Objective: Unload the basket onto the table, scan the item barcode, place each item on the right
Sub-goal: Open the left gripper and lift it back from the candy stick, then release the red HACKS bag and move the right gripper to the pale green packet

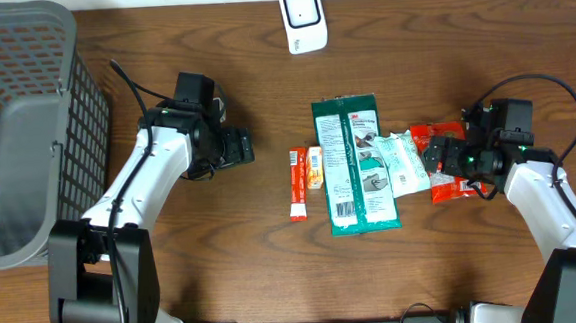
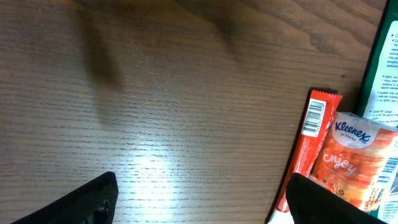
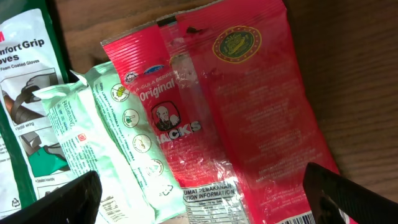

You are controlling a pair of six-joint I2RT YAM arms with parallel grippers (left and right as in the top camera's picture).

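Note:
A white barcode scanner [image 1: 302, 18] stands at the table's far edge. Several items lie mid-table: a green glove package [image 1: 354, 167], a thin red stick packet [image 1: 297, 184], an orange Kleenex pack [image 1: 314, 166], a pale green wipes pack [image 1: 403, 162] and a red snack bag [image 1: 446, 162]. My left gripper [image 1: 239, 146] is open over bare wood left of the stick packet [image 2: 311, 143], holding nothing. My right gripper [image 1: 438, 157] hovers open above the snack bag [image 3: 249, 99] and wipes pack [image 3: 118, 137], its jaws wide apart and empty.
A grey mesh basket [image 1: 25, 127] fills the far left of the table. In the left wrist view the Kleenex pack [image 2: 354, 162] and an edge of the glove package [image 2: 385, 68] lie to the right. The glove package [image 3: 25, 93] also shows at the right wrist view's left edge.

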